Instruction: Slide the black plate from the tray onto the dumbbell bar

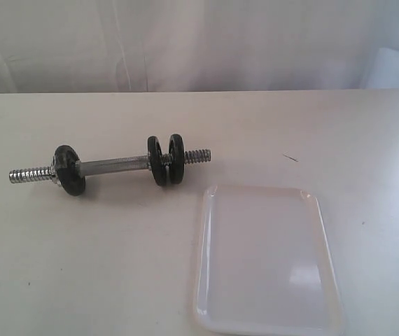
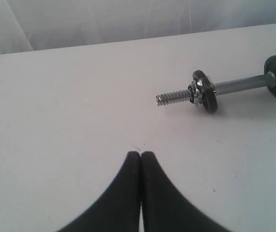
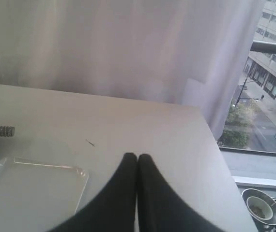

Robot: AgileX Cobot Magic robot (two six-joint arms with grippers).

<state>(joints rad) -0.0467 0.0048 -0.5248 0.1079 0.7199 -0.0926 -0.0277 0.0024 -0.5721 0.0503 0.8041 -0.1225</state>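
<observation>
The dumbbell bar (image 1: 112, 166) lies on the white table, left of centre. Three black plates sit on it: one (image 1: 69, 170) near its left threaded end and two side by side (image 1: 158, 160) (image 1: 176, 158) near the right end. The white tray (image 1: 266, 259) lies at the front right with nothing in it. Neither gripper shows in the exterior view. My left gripper (image 2: 141, 153) is shut and empty, well short of the bar (image 2: 237, 85) and its near plate (image 2: 206, 92). My right gripper (image 3: 137, 156) is shut and empty beside the tray (image 3: 31, 193).
A small dark speck (image 1: 290, 158) lies on the table right of the bar. A white curtain hangs behind the table. In the right wrist view the table's edge (image 3: 215, 159) runs close by, with a window and a bowl (image 3: 261, 208) beyond it.
</observation>
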